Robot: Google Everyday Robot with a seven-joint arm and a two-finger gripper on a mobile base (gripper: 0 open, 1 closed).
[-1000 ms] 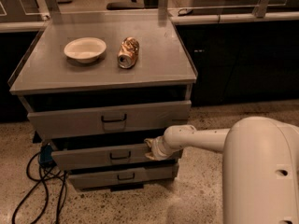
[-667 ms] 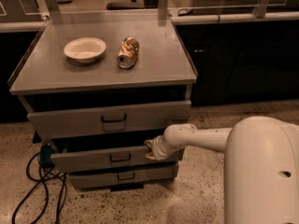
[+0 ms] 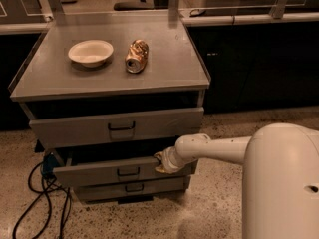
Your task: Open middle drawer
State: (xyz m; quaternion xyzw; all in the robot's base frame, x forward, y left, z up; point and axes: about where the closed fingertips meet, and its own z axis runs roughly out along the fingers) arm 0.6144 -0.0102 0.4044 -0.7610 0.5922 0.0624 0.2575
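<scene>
I see the gripper low on the right side of the grey cabinet, pressed against the top edge of the middle drawer near its right end. The gripper is shut, but I cannot tell whether it has hold of the drawer's edge; from here it reads as one pale lump against the metal. The white arm reaches in from the right, coming off the robot's big rounded body in the lower right corner.

The middle drawer sits partly pulled out. Its front stands forward of the bottom drawer below it, and a dark gap shows above it, under the top drawer. Its small black handle is at the centre of the front, just to the left of the gripper and apart from it.

On the cabinet top I see a white bowl and, just beside it to the right, a dented can lying on its side. Black cables trail over the speckled floor at the cabinet's lower left.
</scene>
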